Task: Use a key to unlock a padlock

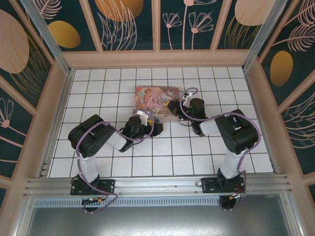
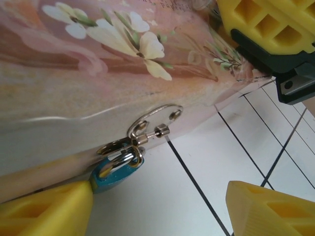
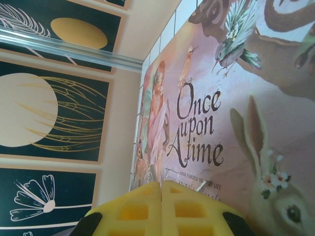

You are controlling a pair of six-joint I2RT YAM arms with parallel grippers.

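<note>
On the table (image 2: 211,162), left end effector (image 2: 157,209) is released, fingers spread wide, padlock (image 2: 114,173) just ahead of one finger (image 2: 44,211), hanging off the wire clasp (image 2: 155,118) on the front wall of the tin (image 2: 98,73), which blocks everything beyond. Right end effector (image 3: 161,204) is clenched tight, tips over the tin lid. A thin metal sliver (image 3: 201,186) pokes out beside its fingertips, can't tell if it's the key, and its yellow finger sits over the lid's right part, up and right of the left end effector.
</note>
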